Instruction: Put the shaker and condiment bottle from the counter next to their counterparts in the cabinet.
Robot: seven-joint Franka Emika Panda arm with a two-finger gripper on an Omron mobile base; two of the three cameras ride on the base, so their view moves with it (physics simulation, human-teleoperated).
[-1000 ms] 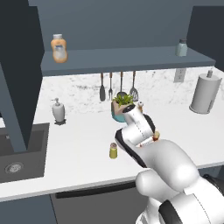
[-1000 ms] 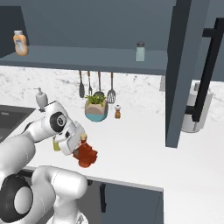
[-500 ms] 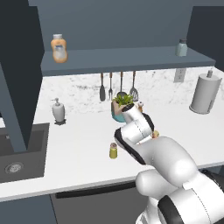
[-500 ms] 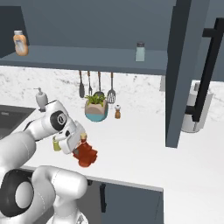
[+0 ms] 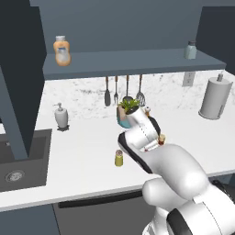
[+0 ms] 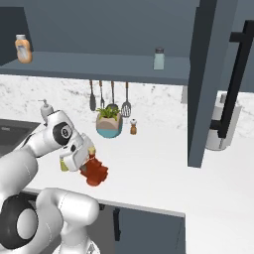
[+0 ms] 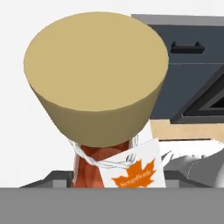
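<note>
My gripper (image 6: pixel 87 161) is shut on the condiment bottle (image 6: pixel 95 172), a dark red-brown ribbed bottle held tilted above the counter's front. Its tan cap (image 7: pixel 96 78) and white neck tag (image 7: pixel 133 173) fill the hand view, and the cap (image 5: pixel 161 137) peeks out past my wrist. The yellow-olive shaker (image 5: pixel 119 158) stands on the counter just left of my hand, half hidden by the arm in the right base view (image 6: pixel 63 164). On the cabinet shelf (image 5: pixel 137 62) stand the squat orange bottle (image 5: pixel 61 50) at the left and the pale grey-green shaker (image 5: pixel 190 49) at the right.
A potted plant (image 5: pixel 126 110), hanging utensils (image 5: pixel 124 89) and a tiny pepper mill (image 6: pixel 133 127) line the back wall. A soap dispenser (image 5: pixel 61 116) and sink (image 5: pixel 18 160) lie left, a paper towel roll (image 5: pixel 215 97) right. A dark cabinet panel (image 6: pixel 206 84) hangs at the right.
My hand has crept slightly upward with the condiment bottle still in its grip. The shaker and the shelf items stay where they were.
</note>
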